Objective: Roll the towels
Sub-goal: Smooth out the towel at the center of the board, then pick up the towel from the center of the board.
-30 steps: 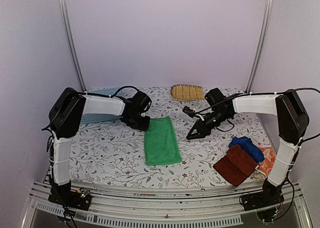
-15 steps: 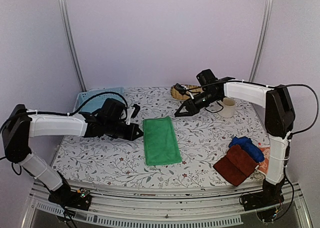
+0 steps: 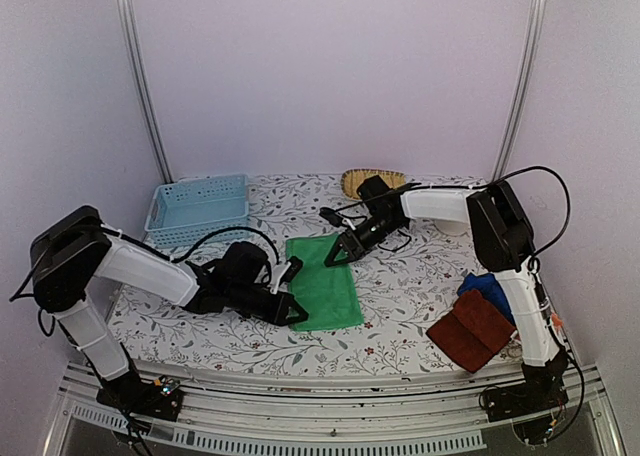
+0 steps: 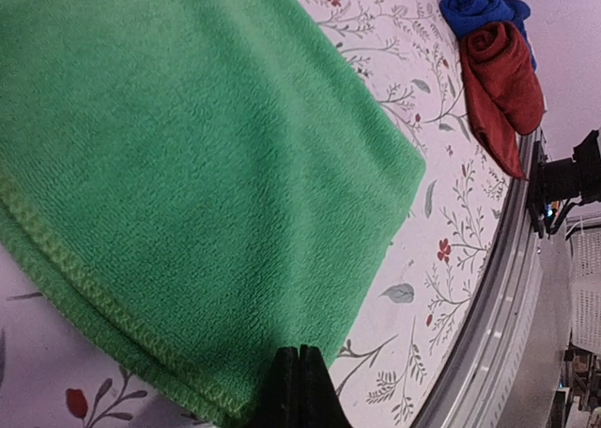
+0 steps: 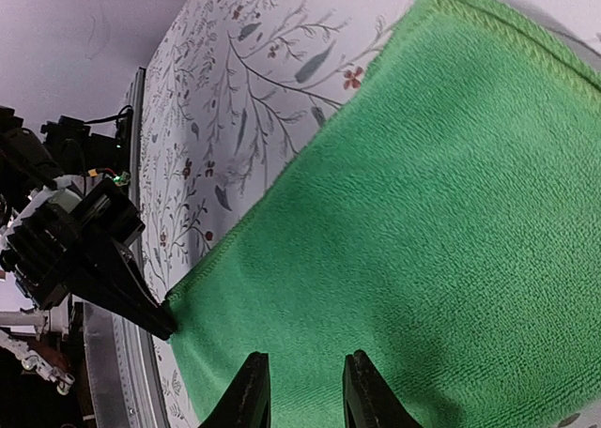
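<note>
Towel, bright green terry, lies flat and unrolled, edges hemmed.

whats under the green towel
Only the flowered table shows around the green towel, which lies flat on it. The patch beneath is covered, so nothing there can be seen, though the flat cloth hints at nothing bulky.

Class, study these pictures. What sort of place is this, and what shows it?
Probably a robot test booth, not a home: two robot arms bolted to a metal rail, bare pale walls with metal posts, and a table set with towels and a basket.
</note>
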Controlling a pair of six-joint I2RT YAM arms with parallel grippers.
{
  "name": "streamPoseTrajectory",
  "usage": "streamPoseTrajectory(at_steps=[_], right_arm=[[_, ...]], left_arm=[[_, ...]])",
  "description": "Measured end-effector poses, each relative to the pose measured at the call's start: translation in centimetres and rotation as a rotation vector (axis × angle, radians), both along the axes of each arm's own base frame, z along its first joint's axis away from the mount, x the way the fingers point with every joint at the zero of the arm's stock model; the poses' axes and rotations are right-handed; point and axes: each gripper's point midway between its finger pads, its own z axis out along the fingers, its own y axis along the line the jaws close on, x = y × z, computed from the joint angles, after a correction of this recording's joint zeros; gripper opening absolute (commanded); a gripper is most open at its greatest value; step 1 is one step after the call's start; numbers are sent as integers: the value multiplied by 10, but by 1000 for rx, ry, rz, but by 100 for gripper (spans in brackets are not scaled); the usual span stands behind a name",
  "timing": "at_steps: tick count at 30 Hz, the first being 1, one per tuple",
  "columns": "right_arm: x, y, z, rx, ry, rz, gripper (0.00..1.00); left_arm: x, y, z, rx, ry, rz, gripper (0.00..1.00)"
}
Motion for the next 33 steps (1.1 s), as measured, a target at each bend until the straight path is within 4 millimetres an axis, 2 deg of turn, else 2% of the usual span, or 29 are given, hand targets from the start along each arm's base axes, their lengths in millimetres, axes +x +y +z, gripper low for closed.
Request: streamPoseTrajectory(at_steps=[4, 6, 11, 15, 17, 19, 24, 25, 26, 27, 28, 29, 31, 33], right_arm=[[4, -7, -32, -73, 39, -35, 29], [6, -10, -39, -83, 54, -47, 29], [5, -11, -37, -73, 63, -45, 31], [-5, -18, -22, -65, 57, -34, 37], [-11, -23, -1, -58, 26, -33, 41], [-13, -27, 35, -26, -48, -27, 44], [-27, -42, 158, 109, -364, -15, 53], [-30, -47, 175, 125, -422, -18, 57], [-34, -53, 193, 137, -492, -26, 64], [-38, -59, 207, 141, -557, -37, 77], [-39, -64, 216, 141, -606, -49, 95], [-39, -70, 224, 135, -668, -64, 100], [-35, -80, 232, 110, -762, -86, 99], [-28, -85, 232, 88, -810, -102, 99]], left_arm=[[-10, 2, -26, 41, 42, -12, 0], [-9, 1, -28, 35, 39, -12, 0], [-8, -2, -28, 37, 32, -14, 0], [-11, -5, -21, 75, 0, -33, 3], [-16, -6, -9, 82, -32, -58, 11], [-21, -8, 9, 71, -78, -87, 15], [-18, -6, 56, 62, -238, -106, 20], [-15, -4, 65, 68, -273, -100, 24], [-12, -2, 73, 76, -307, -91, 35], [-7, 0, 82, 86, -345, -80, 48], [-2, 4, 88, 100, -383, -63, 65], [3, 7, 96, 111, -420, -45, 77], [17, 19, 110, 152, -502, 28, 87], [28, 29, 120, 181, -558, 88, 88]])
